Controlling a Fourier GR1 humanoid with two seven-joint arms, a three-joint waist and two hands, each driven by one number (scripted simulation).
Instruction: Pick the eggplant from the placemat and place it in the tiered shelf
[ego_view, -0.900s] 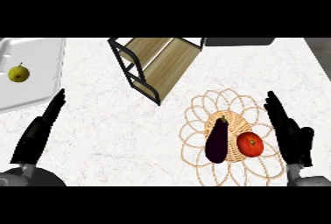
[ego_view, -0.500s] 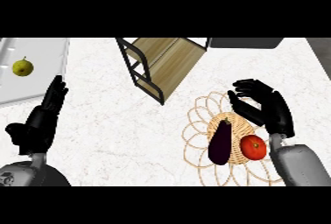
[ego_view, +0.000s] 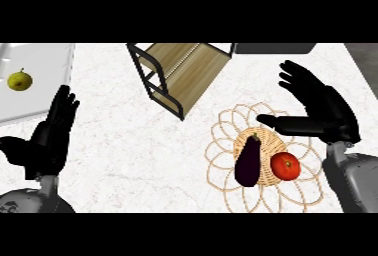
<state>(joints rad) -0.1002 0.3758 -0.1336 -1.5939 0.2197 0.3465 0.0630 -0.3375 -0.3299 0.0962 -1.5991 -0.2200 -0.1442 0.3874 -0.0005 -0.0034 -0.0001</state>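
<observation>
A dark purple eggplant (ego_view: 249, 161) lies on the woven, flower-shaped placemat (ego_view: 221, 150) at the right, beside a red tomato (ego_view: 285, 166). My right hand (ego_view: 319, 111) hovers open above the placemat's far right side, thumb pointing left just beyond the eggplant's stem end; it does not touch the eggplant. The tiered shelf (ego_view: 177, 67), black-framed with wooden boards, stands at the top centre, left of that hand. My left hand (ego_view: 46, 137) rests open at the left edge, fingers up.
A yellow pear (ego_view: 20, 80) sits on a light grey tray (ego_view: 44, 55) at the top left. A dark object (ego_view: 273, 48) lies at the counter's far edge, right of the shelf. White marbled counter (ego_view: 133, 150) spreads between the hands.
My right hand has risen from the right edge and swung up and left over the placemat, thumb spreading toward the eggplant. The view has shifted slightly. The left hand moved up a little and turned.
</observation>
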